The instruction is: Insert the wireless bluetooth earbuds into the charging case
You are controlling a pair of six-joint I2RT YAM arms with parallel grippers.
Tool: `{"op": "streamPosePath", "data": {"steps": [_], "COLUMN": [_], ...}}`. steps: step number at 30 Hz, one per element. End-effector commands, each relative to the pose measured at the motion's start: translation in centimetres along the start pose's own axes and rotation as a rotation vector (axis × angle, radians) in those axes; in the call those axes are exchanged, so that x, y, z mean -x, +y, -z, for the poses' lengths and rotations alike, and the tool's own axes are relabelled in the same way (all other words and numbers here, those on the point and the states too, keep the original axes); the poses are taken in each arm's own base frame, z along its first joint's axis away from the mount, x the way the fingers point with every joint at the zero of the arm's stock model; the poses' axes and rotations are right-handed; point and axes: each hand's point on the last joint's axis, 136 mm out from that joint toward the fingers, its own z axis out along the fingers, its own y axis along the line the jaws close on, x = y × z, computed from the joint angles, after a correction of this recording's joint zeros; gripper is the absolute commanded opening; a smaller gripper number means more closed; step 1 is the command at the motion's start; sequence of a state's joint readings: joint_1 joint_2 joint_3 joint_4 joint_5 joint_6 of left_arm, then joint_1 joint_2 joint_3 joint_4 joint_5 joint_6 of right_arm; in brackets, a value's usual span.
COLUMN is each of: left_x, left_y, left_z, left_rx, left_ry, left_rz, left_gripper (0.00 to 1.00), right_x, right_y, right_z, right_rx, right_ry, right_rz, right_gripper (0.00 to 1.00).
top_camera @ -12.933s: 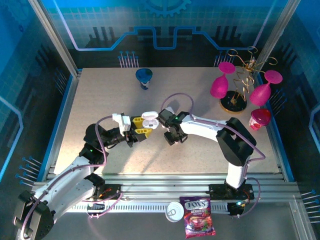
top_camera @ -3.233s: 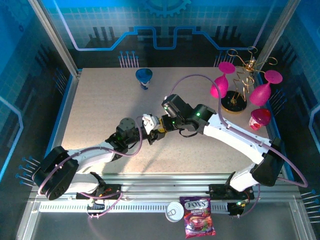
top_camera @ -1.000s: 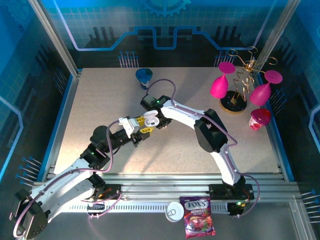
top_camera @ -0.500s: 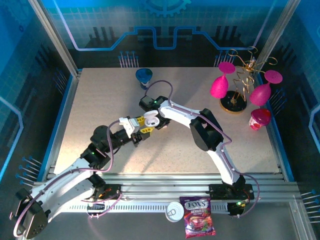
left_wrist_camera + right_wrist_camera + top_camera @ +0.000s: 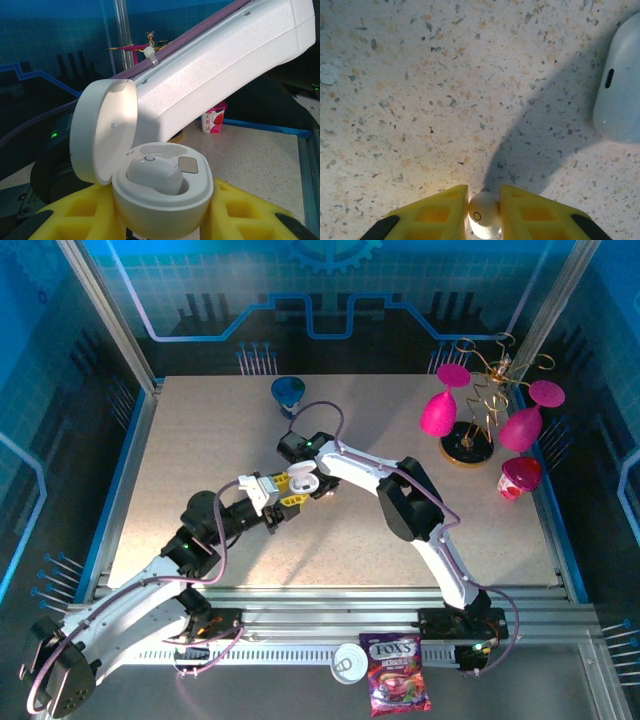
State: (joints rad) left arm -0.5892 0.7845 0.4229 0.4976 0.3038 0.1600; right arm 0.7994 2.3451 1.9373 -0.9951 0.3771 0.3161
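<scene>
Pinching an earbud (image 5: pixel 483 215), right end effector (image 5: pixel 483 196); left end effector (image 5: pixel 161 214) clamping case (image 5: pixel 172 196); FOX'S bag (image 5: pixel 398 686)

A speckled worktop (image 5: pixel 200 450) carried a blue funnel (image 5: pixel 289 393) near its far edge, a gold stand (image 5: pixel 467 446) with pink glasses (image 5: pixel 438 412) at the far right corner, and a pink cup (image 5: pixel 520 478) by the right edge.

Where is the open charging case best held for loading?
I'd grip the charging case by its rounded lower shell, from both sides below the rim, as the left gripper does. Its lid stands open at one side and the cavity faces up, so the top must stay free.
</scene>
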Motion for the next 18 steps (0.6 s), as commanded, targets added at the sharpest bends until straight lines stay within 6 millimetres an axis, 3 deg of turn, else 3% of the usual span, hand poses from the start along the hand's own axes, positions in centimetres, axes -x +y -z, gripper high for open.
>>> {"op": "streamPosePath", "data": {"steps": [1, 10, 18], "left_x": [1.3, 1.3, 0.1], "left_y": [-0.2, -0.2, 0.5], "left_z": [0.1, 0.1, -0.2], "left_rx": [-0.012, -0.008, 0.021], "left_ry": [-0.032, -0.031, -0.019], "left_rz": [-0.025, -0.026, 0.004], "left_gripper": [0.19, 0.19, 0.19], "right_x": [-1.2, -1.2, -1.5], "right_y": [0.5, 0.2, -1.6], "right_z": [-1.0, -0.2, 5.0], "right_rx": [0.002, 0.0, 0.128], "right_ry": [0.063, 0.05, -0.093], "right_rz": [0.026, 0.016, -0.112], "right_gripper": [0.23, 0.15, 0.15]}}
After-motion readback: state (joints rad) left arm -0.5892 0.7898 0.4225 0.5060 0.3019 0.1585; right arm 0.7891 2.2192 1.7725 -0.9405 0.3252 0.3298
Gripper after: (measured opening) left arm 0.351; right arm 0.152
